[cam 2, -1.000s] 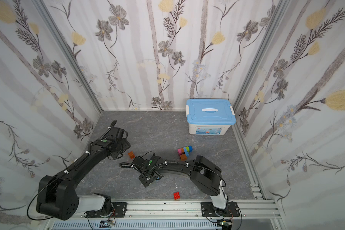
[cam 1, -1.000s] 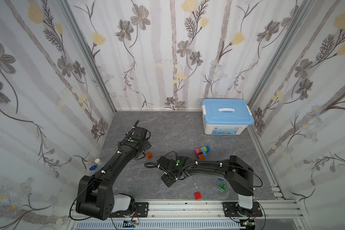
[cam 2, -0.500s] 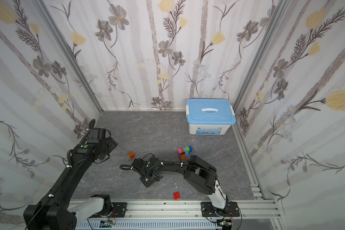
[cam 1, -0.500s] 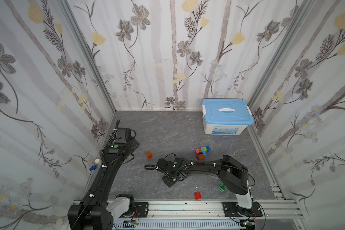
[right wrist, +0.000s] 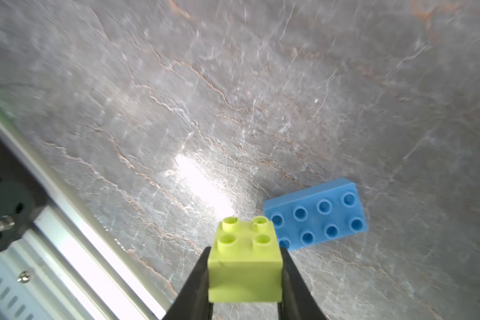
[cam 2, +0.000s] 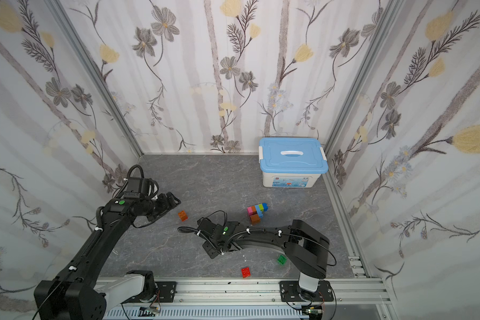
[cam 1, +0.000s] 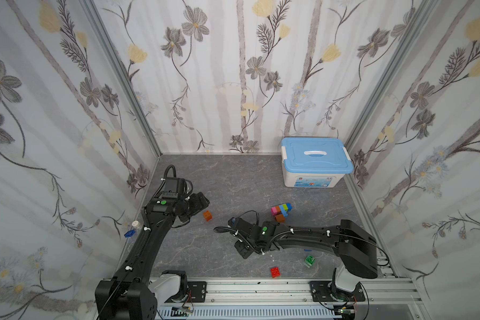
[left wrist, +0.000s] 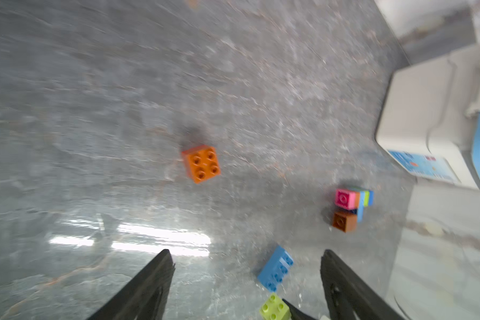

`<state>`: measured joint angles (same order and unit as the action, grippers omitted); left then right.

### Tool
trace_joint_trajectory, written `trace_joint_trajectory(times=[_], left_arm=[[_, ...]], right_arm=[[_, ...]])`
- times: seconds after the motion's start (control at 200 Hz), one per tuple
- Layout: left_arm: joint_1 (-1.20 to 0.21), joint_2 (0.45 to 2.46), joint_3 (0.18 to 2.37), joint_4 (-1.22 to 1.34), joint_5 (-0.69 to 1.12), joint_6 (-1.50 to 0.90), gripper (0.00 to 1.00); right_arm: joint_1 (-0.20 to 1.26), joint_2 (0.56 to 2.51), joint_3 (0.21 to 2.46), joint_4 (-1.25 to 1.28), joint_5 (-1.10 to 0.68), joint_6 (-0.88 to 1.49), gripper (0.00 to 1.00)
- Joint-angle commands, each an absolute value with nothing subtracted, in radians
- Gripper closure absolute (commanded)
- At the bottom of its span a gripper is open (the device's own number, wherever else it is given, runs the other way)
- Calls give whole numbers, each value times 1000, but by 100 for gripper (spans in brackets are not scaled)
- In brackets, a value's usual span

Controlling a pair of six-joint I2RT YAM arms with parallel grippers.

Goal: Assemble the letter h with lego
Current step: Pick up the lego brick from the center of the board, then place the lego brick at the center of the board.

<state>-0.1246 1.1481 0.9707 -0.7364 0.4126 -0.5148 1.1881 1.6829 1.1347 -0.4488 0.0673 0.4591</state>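
Lime brick [right wrist: 244,274] sits studs-up between the jaws of the right claw [right wrist: 245,257], which grasps its two side walls, toward the near edge of the worktop [cam 1: 233,177] about mid-width; a long blue brick [right wrist: 316,219] lies flat just beside it. The part-built stack [cam 1: 281,212] (row of pink, orange, lime, blue, on its side) lies apart from that claw, back toward the far edge and somewhat right, so I judge the right arm the nearer one to carry the lime brick there. Left claw [left wrist: 247,255] released, empty, hovering by the left edge, a loose orange brick [cam 1: 207,215] just ahead of it.
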Motion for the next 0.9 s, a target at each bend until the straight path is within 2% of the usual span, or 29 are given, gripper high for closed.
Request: trace_joint_trajectory(times=[0.0,0.11,0.305,0.435,0.59,0.709,0.844,0.899], left_arm=[[-196,1176,1009,-759,560,-434,15],[-266,1225,1049,-812,695,-363,17],[-439,1253,1115,-844,854,-306,18],[-503,1303,1122,-840,971,-291,22],[-554,1365,1145,-915,933,-236,28],[-574,1399,1159,-914,940,-232,39],[-578,1423,1165,-900,981,-235,67],[-578,1423,1157,-882,1003,-248,68]], right_arm=[[1157,1555,1077,-303,119,378,78],[1148,1447,1041,-244,159,291,70],[1137,1350,986,-147,161,204,70],[1132,1320,973,-122,162,194,70],[1131,1300,962,-107,166,178,70],[1130,1292,961,-103,158,168,70],[1129,1287,951,-99,173,168,70],[1128,1287,947,-94,165,169,70]])
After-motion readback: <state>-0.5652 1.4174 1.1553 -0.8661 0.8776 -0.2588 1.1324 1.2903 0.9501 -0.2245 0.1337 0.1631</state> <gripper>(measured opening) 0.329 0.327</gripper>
